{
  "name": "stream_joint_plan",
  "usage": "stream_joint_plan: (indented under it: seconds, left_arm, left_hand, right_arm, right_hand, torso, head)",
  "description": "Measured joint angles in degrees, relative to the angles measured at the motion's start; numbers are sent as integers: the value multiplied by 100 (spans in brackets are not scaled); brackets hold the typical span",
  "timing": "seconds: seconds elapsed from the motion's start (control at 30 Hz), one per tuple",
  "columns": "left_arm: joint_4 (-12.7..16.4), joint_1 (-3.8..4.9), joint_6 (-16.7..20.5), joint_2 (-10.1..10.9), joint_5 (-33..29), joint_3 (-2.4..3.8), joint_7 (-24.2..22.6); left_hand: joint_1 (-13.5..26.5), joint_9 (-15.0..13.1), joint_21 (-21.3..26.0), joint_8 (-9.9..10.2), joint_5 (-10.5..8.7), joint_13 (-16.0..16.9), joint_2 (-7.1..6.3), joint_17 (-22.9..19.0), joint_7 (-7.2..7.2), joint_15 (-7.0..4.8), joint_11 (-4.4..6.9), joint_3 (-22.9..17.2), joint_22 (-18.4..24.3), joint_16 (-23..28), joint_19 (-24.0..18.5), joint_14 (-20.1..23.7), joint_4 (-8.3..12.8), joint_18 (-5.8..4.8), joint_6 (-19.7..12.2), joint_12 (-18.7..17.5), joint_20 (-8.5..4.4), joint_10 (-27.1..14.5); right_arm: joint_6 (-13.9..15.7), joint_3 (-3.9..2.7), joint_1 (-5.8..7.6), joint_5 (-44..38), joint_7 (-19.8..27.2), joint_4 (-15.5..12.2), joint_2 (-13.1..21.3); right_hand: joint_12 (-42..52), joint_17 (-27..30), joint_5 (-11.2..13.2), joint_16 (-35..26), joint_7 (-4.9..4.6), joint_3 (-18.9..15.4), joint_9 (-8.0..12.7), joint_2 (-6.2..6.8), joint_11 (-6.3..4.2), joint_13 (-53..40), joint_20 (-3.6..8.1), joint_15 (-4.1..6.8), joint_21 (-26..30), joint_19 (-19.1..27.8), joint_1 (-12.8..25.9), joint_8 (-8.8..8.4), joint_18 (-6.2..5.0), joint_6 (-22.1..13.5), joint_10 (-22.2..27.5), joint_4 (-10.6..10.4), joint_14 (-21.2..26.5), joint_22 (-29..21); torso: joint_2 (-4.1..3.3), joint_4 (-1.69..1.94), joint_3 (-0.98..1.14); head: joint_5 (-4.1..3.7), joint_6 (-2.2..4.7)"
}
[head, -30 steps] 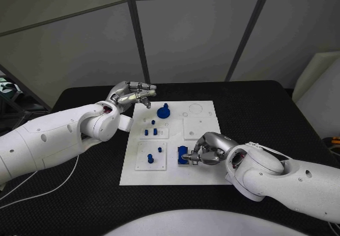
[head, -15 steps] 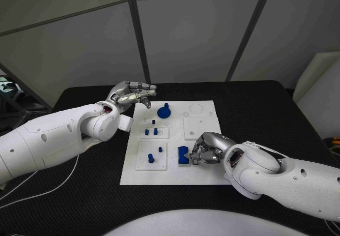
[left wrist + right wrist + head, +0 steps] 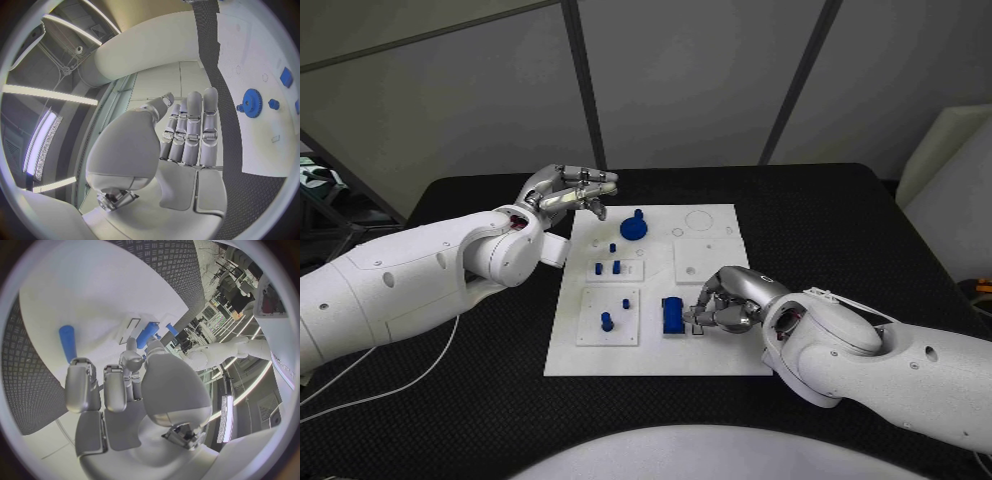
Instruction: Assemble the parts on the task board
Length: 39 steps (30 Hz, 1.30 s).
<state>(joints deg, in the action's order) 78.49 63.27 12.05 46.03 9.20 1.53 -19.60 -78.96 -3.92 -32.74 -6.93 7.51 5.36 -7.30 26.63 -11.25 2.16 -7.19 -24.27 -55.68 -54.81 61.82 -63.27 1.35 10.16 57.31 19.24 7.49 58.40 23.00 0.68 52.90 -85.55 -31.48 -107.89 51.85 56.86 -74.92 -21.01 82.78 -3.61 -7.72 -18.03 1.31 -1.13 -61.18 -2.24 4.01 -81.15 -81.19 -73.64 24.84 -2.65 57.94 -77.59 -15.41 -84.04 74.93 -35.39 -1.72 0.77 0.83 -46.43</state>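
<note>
A white task board (image 3: 711,355) lies in the middle of the black surface (image 3: 877,220). The left hand (image 3: 568,192) is up at 11 o'clock, off the board's corner, fingers nearly straight, holding nothing. Near it on the board sits a round blue gear (image 3: 633,228). The right hand (image 3: 721,305) is at 5 o'clock, fingers bent, just beside a tall blue block (image 3: 672,315). Small blue pegs (image 3: 606,321) stand at 7 o'clock.
</note>
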Motion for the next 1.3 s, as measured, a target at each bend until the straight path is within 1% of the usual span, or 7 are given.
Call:
stream_joint_plan:
  seconds: [0.23, 0.33, 0.5, 0.73, 0.93, 1.03, 1.3]
  left_arm:
    - [-6, -6, -1, 15, 0, 0, 3]
    - [-8, -10, -1, 16, 0, 0, 4]
    - [-7, -18, -1, 16, 0, -2, 4]
    - [3, -33, -1, 14, 0, -1, 4]
    - [6, -50, -2, 20, 0, -1, 4]
    - [8, -54, -3, 20, 0, -1, 4]
    - [14, -59, -5, 25, 0, -1, 4]
  left_hand:
    - [0, 0, 0, 0, 0, 0, 0, 0, 0, 0, 0, 0, 0, 0, 0, 0, 0, -1, 0, 0, 0, 0]
    - [0, 0, 0, 0, 0, 0, 0, 0, 0, 0, 0, 0, -1, 0, 0, 0, 0, 0, 0, 0, 0, 0]
    - [0, 0, 0, 0, 0, 0, 0, 0, 0, 0, 0, 0, -1, 0, 0, 0, 0, 0, 0, 0, 0, 1]
    - [0, 0, 0, 0, 0, 0, 0, 1, 0, 0, 0, 0, -1, 0, 0, 0, 0, 0, 0, 0, 0, 1]
    - [0, 0, 0, 0, 0, 0, 0, 1, 0, 0, 0, 0, -1, 0, 0, 0, 0, 0, 0, 0, 0, 1]
    - [0, 0, 0, 0, 0, 0, 0, 1, 0, 0, 0, 0, -1, 0, 0, 0, 0, 0, 0, 0, 0, 1]
    - [0, 0, 0, 0, 0, 0, 0, 1, 0, 0, 0, 0, -1, 0, 0, 0, 0, 0, 0, 0, 0, 1]
  right_arm:
    - [395, -11, 3, 160, 311, -297, 578]
    - [459, -15, 8, 239, 373, -369, 793]
    - [439, -16, 9, 281, 389, -325, 1038]
    - [281, -16, 6, 100, 362, -179, 1075]
    - [106, -14, 2, -194, 268, -89, 1015]
    - [15, -14, 1, -302, 213, -29, 951]
    - [-254, -12, -1, -467, 101, 131, 742]
  right_hand:
    - [323, 0, -45, -12, -109, -39, 73, 7, 137, -304, -21, 0, 0, 21, -188, -160, 0, -250, -113, 39, 0, 0]
    - [407, 0, -45, -12, -120, -56, 79, 15, 135, -388, -24, 0, 0, 18, -279, -160, 0, -261, -111, 56, 0, 0]
    - [439, 1, -44, -12, -120, -95, 92, 54, 135, -432, -43, -22, 0, -1, -393, -193, 0, -261, -111, 95, 22, 0]
    - [441, 1, -44, -12, -110, -144, 102, 90, 135, -441, -43, -22, 0, -1, -429, -211, 1, -208, -111, 78, 22, -1]
    - [441, 1, 6, -12, -91, -271, 113, 94, 135, -426, -58, -22, 0, 14, -433, -223, 0, -146, -111, -18, 22, -1]
    - [422, 1, 31, -12, -111, -304, 113, 121, 134, -427, -63, -22, 0, 19, -405, -223, 0, -126, -111, -50, 22, -1]
    - [414, 2, 33, -12, -111, -319, 112, 124, 134, -406, -63, -22, 0, 19, -402, -244, 0, -126, -111, -66, 22, -2]
  torso:
    - [7, -14, 1]
    - [7, -18, -1]
    - [7, -38, -4]
    - [7, -65, -2]
    - [8, -62, -4]
    - [10, -51, -7]
    - [10, -39, -10]
  head:
    - [-37, 42]
    - [-68, 61]
    - [-152, 71]
    - [-228, 70]
    - [-258, 47]
    - [-270, 42]
    - [-258, 19]
